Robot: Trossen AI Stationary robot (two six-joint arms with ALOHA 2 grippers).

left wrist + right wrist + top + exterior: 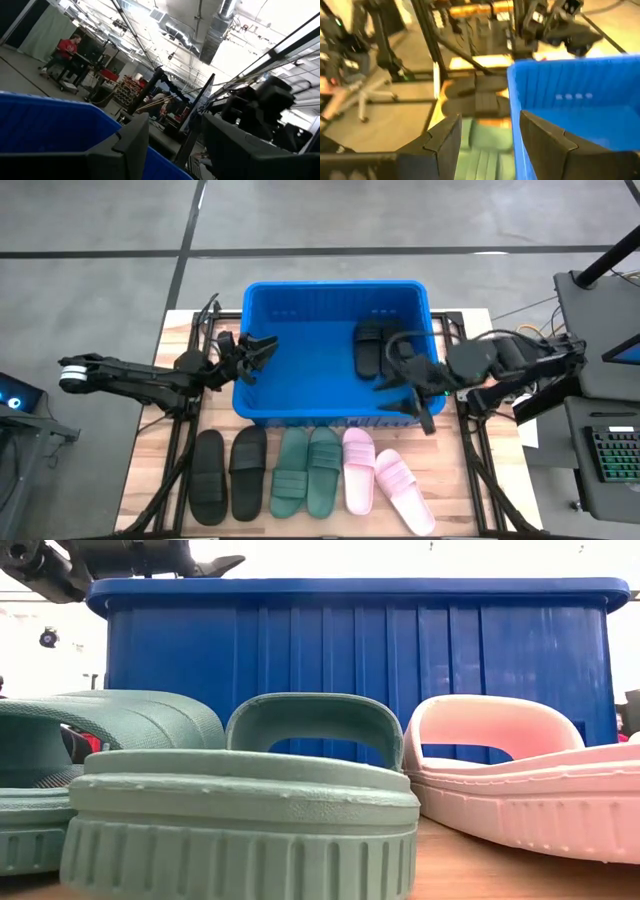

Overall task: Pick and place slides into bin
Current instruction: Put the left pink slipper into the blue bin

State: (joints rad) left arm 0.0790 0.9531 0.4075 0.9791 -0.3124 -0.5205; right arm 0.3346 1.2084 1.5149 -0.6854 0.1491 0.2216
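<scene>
Slides: one black pair [372, 345] lies inside the blue bin [262, 402], far right corner. Six more sit in a row on the desk [150, 480] before it: black [228, 475], green [307, 471], pink [386, 481]. Left tool [257, 356] over the bin's left rim, fingers apart, empty. Right tool [408, 393] over the right side, fingers apart, empty.

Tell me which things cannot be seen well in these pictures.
- Black pair in the bin: high view, partly covered by the right hand.
- Black slides on the table: low view, hidden behind the green slide.
- Bin inside: low view, blocked by its own wall.
</scene>
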